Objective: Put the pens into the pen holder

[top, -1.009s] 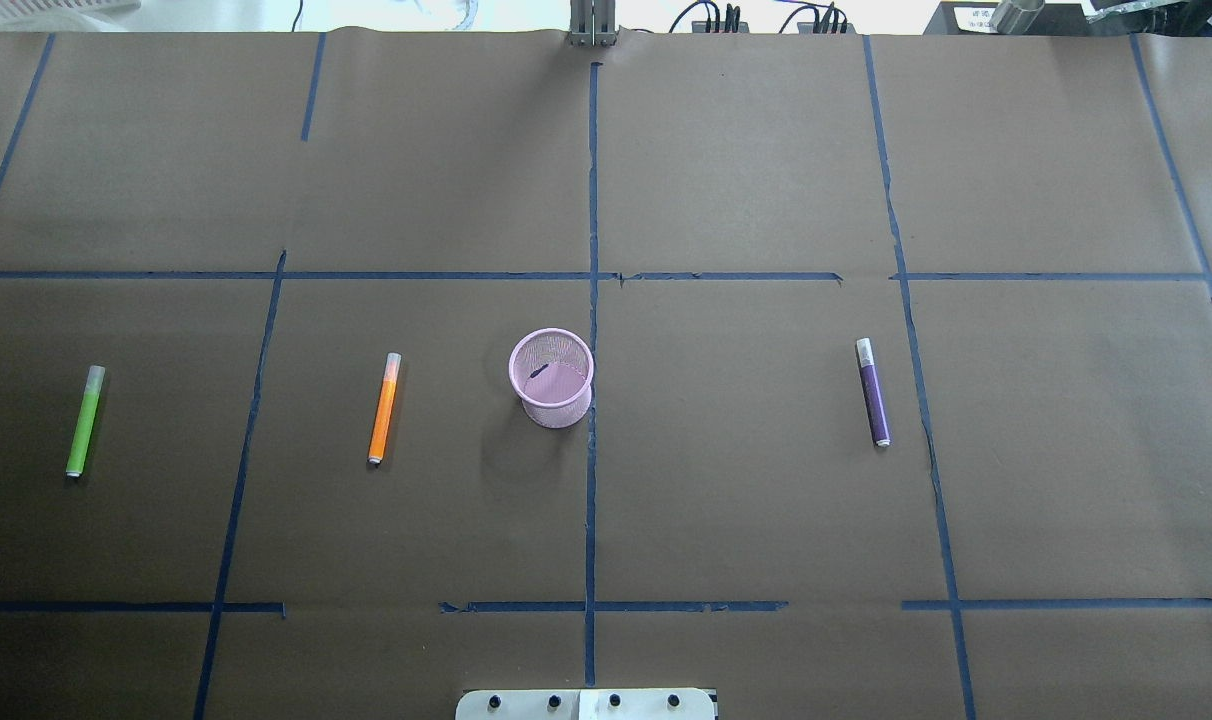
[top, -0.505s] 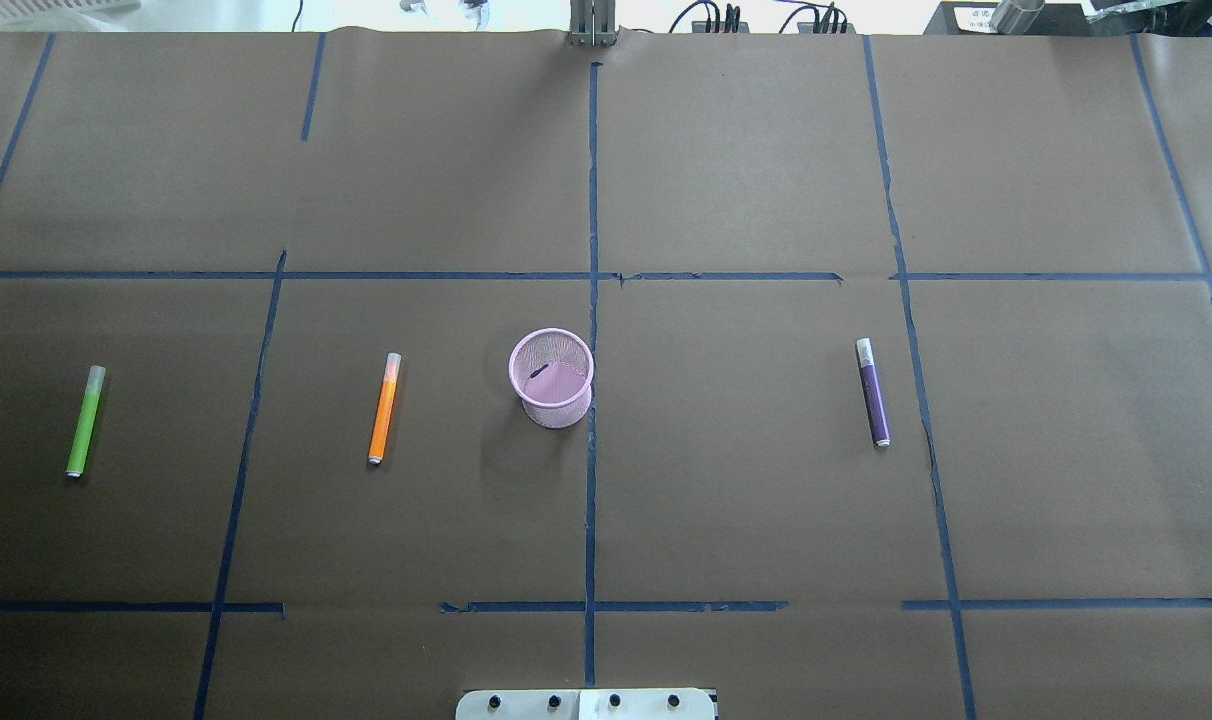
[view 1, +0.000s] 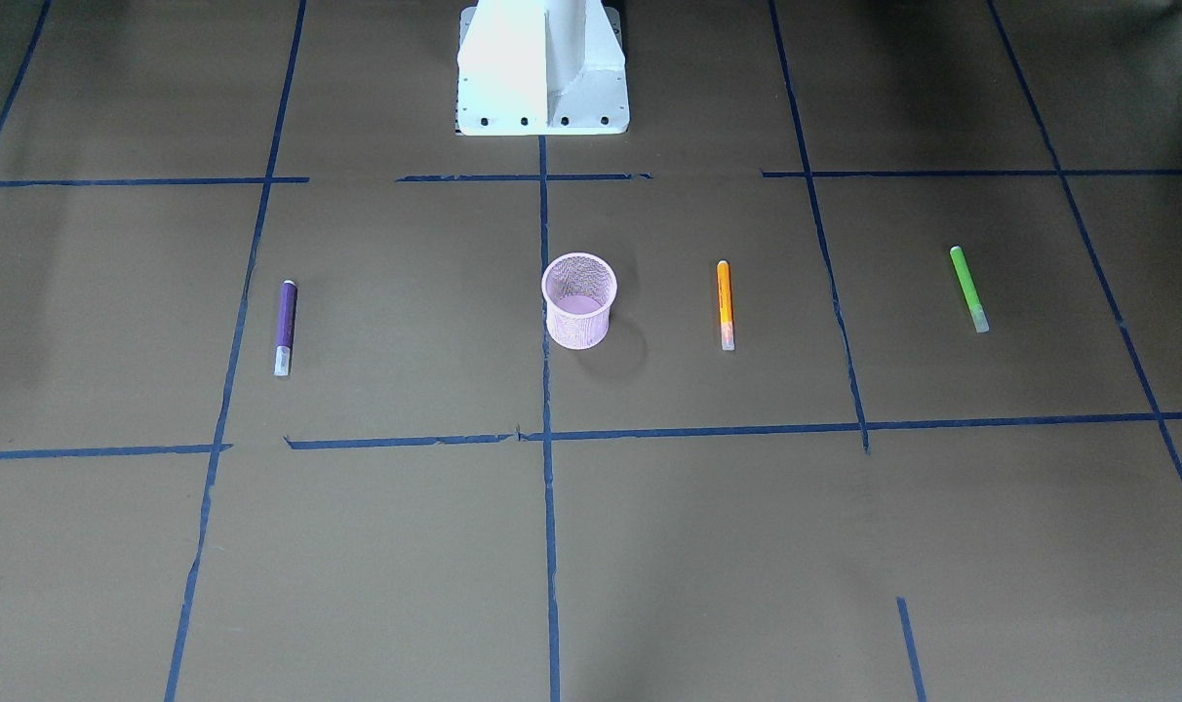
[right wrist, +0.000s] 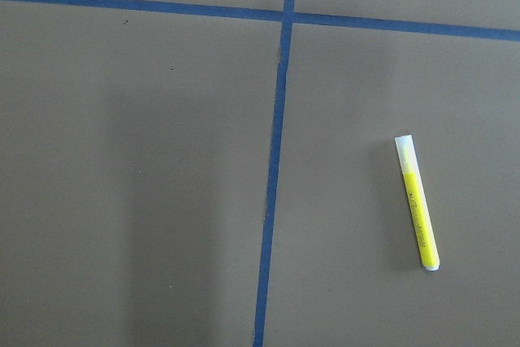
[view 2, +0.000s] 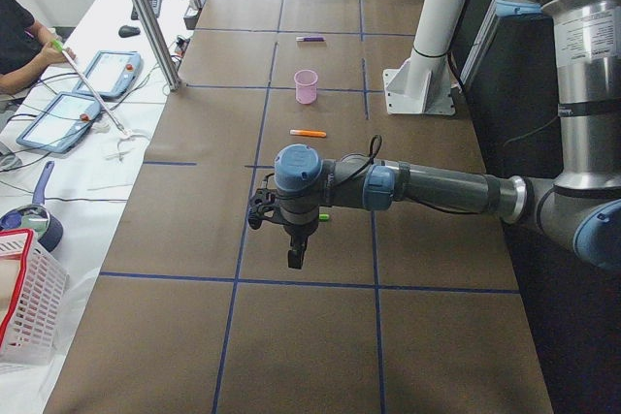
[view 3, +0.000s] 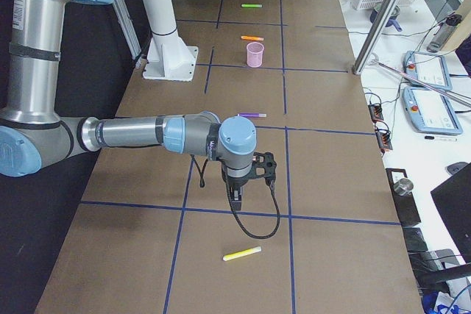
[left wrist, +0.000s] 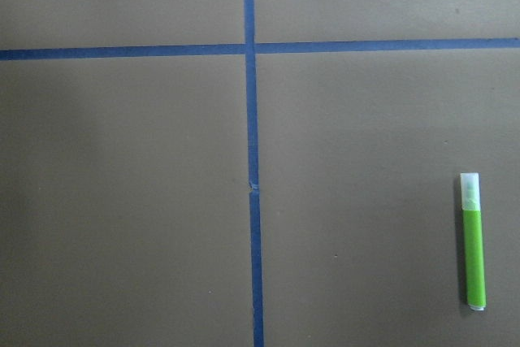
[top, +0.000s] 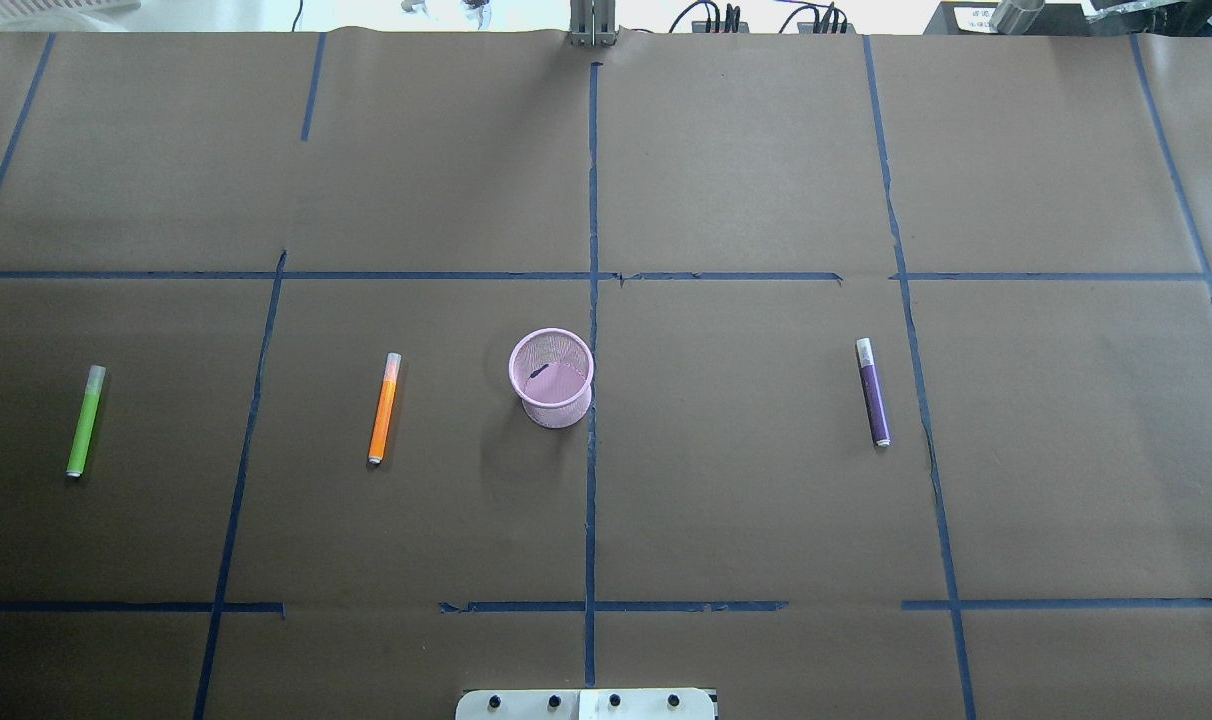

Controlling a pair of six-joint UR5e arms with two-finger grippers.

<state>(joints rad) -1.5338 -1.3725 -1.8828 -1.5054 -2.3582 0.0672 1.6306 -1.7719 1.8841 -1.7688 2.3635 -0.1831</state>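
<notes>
1. At the far left of the worktop (top: 746, 500), seen from overhead, a green pen (top: 85, 421) lies flat, its pale clear end pointing away from the robot.
2. Right of it, past a blue tape line (top: 249, 420), an orange pen (top: 384, 408) lies flat and nearly parallel, pale end also pointing away; it is near the pen holder but apart from it.
3. Near the middle, the pen holder (top: 556, 410) stands upright, just left of the central tape line; a small dark streak shows inside, too small to identify; every pen in view lies outside it.
4. Well to the right, a purple pen (top: 873, 392) lies flat, pale end away from the robot.
5. Beyond the overhead view's right edge, a yellow pen (view 3: 242, 254) lies flat on the worktop.
6. Left gripper (view 2: 294, 257) hangs above the worktop near the green pen, touching none of the pens; it shows only in a side view, so I cannot tell how far apart its fingers are.
7. Right gripper (view 3: 235, 196) hangs above the worktop between the purple and yellow pens; again I cannot tell whether its fingers are apart or together.
</notes>
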